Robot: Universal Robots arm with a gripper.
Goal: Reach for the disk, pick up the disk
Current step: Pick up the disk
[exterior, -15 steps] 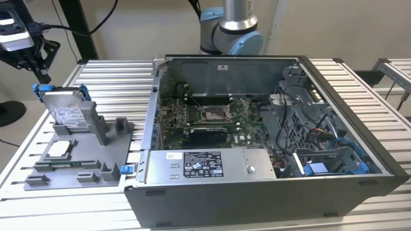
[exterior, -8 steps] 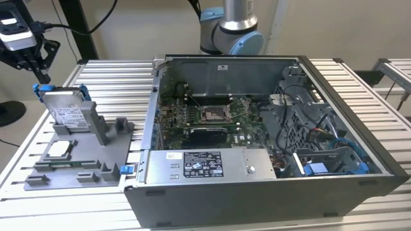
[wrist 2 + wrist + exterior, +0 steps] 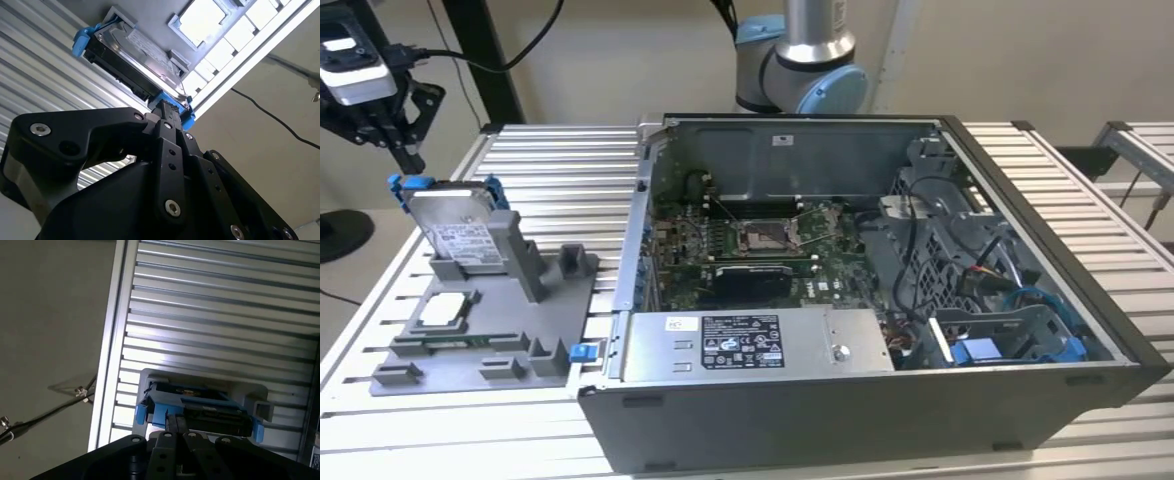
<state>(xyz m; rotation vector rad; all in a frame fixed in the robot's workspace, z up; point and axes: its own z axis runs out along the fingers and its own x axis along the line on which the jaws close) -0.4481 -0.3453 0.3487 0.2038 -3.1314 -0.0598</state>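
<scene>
jaws drawn together, nothing between them. gripper [image 3: 167,107] tip sat just beside the blue rail [image 3: 186,119] at the disk's [image 3: 460,232] upper corner. disk stood on edge in the grey fixture [image 3: 507,345] at the exterior view's left, leaning back, label facing that camera. long axis likely ran up out of the slot. probably stiff, fairly heavy, smooth, shock-sensitive. best gripped across the flat faces at the free upper edge.

End effector [image 3: 176,424], fingers together, right at the disk [image 3: 210,412]'s blue rail; disk upright in grey holder [image 3: 200,376] on ribbed table [image 3: 215,315].
</scene>
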